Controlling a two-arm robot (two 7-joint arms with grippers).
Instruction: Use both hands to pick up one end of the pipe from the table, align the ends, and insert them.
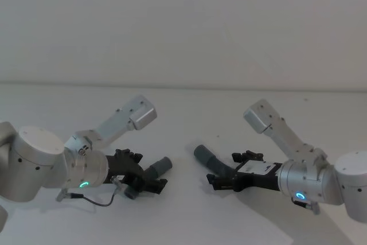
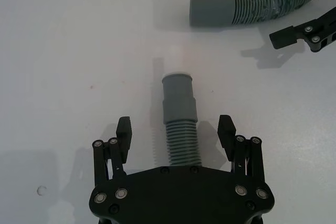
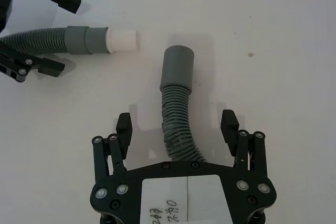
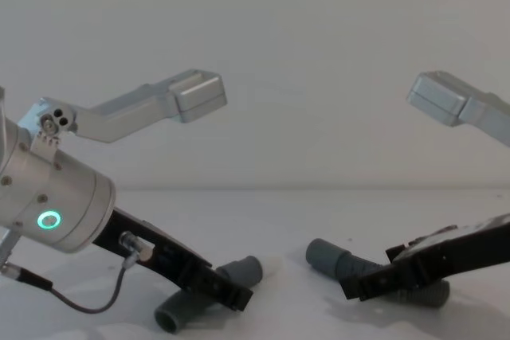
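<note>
Two pipe pieces lie flat on the table [image 1: 183, 119], mid-surface, well short of its far edge and well apart from each other.

Head view: left gripper [image 1: 146, 175] sits low over the left piece [image 1: 160, 167], right gripper [image 1: 226, 171] low over the right piece [image 1: 205, 156]. Both free ends point roughly inward at the gap, but not in line.

Left wrist view: the left gripper is spread wide, with the ribbed body lying between the fingers [image 2: 124, 129] and touching neither. The left cuff [image 2: 177, 90] lies ahead of the fingertips.

Right wrist view: the right gripper is likewise wide, ribbed body between the fingers [image 3: 229, 125], no contact. The right cuff [image 3: 177, 66] is plain grey. The white tip [image 3: 122, 39] on the left piece shows clearly; probably the end that goes in.

Chest view: both grippers are down at table level, and both pieces rest on the surface, neither lifted.

Risks, as judged:
- Both grips would land on ribbed hose behind the cuffs. The hose flexes, so the ends may droop or swing and miss each other.
- Ribs may let a piece twist in the pads under insertion load.
- Fingertips are close to the table, so closing could scrape it.
- The ends are off-axis, so pushing before squaring them up would jam the tip on the cuff rim.

Writing: a white label [image 3: 186, 195] on the right gripper body carries handwritten marks, not legible. No brand visible.
</note>
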